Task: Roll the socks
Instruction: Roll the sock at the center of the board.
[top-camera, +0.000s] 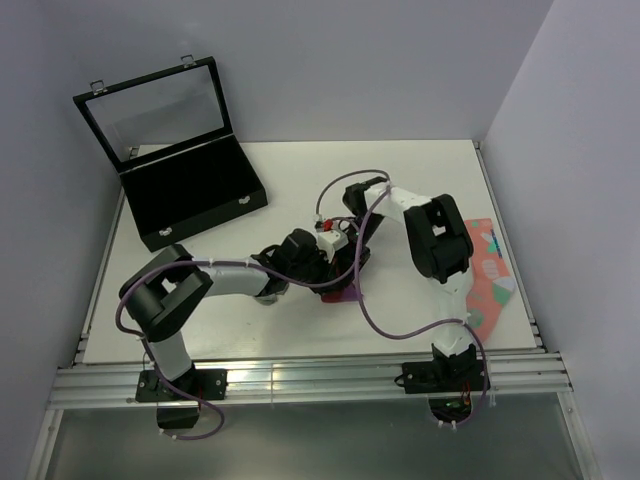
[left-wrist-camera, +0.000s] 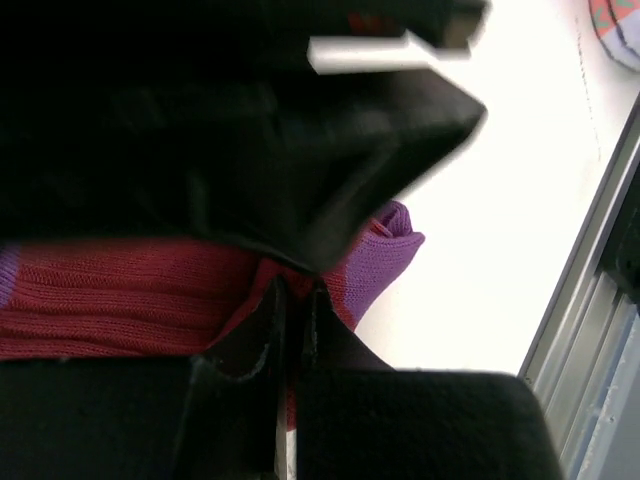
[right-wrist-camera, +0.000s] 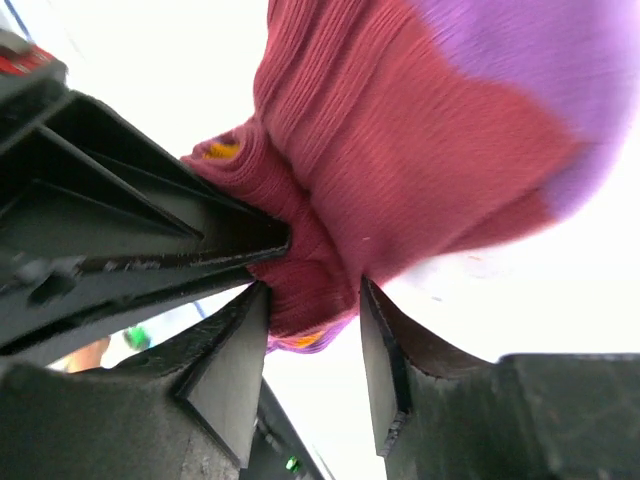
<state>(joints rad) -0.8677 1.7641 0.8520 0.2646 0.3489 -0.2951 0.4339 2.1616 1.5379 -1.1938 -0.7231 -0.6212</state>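
Nearest the overhead lens, two black-and-white jointed arms, the left arm (top-camera: 170, 300) and the right arm (top-camera: 435, 240), rise from the rail and lean in to meet at mid-worktop. Beneath them spreads the flat white worktop (top-camera: 300, 170). At its far left stands a black rectangular case with a raised glass lid (top-camera: 190, 200), and by the right edge lies a salmon-pink sock with teal and white patches (top-camera: 490, 275), well apart from both claws.

The long magenta-red sock (right-wrist-camera: 400, 150) of ribbed knit, purple at the heel and orange at the toe, sits bunched under the two wrists. Its purple heel pokes out on the side toward the arm bases. The short grey ankle sock shows partly, under the left forearm.

The left claw (left-wrist-camera: 297, 292) is clenched, its tips nipped together on what looks like a thin fold of the red knit. The sock's length runs crosswise to those fingers. The right claw (right-wrist-camera: 313, 285) is released, its jaws standing apart on either side of the gathered bundle, which lies straight ahead between them.

Both arms are equally near. As I judge it, the coming move depends on the left claw's pinch keeping the bundle together.
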